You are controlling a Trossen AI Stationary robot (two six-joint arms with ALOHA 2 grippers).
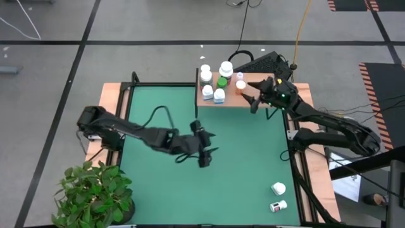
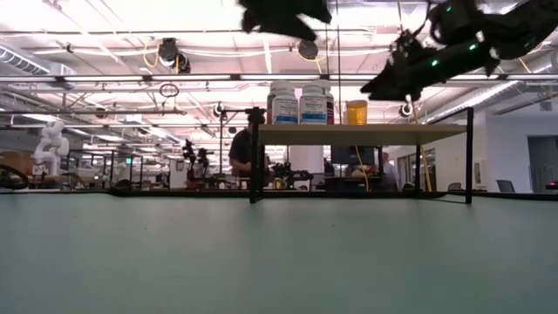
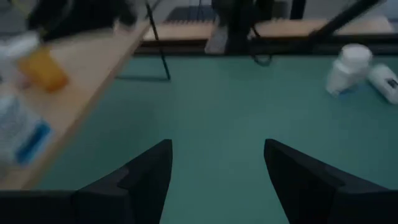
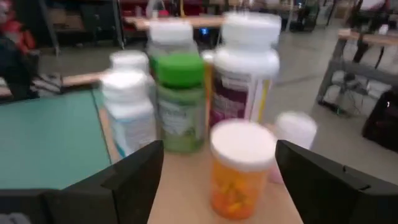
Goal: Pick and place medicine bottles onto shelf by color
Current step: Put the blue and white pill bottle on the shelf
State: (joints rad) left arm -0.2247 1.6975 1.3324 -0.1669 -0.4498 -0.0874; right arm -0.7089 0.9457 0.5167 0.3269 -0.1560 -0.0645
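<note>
The shelf [image 1: 229, 100] stands at the far edge of the green worktop [image 1: 247, 164] and serves as the landmark here. On it stand eight bottles: blue-labelled white ones toward its left end, a green bottle [image 4: 180, 102] and a large white purple-labelled bottle [image 4: 245, 71] in the middle, and an orange bottle [image 4: 239, 168] near its right end, with a small pale bottle [image 4: 295, 134] just beside that one.

The right gripper [image 1: 254, 95] hangs at the shelf's right end with its jaws spread wide on either side of the orange bottle, and the wrist view shows clear gaps between each finger and the bottle, so nothing is gripped. By my judgement the orange bottle has just been set down. The left gripper [image 1: 204, 152] hovers over the middle of the worktop, well in front of the shelf, jaws parted and empty.

Two white bottles [image 1: 278, 196] lie near the worktop's front right corner, far from the shelf, not yet sorted.

The risk lies in the retreat: the orange bottle sits between the fingers with crowded neighbours close behind, so a sideways or forward drift could clip it and topple the pale bottle or the green one, possibly off the shelf's far edge.
</note>
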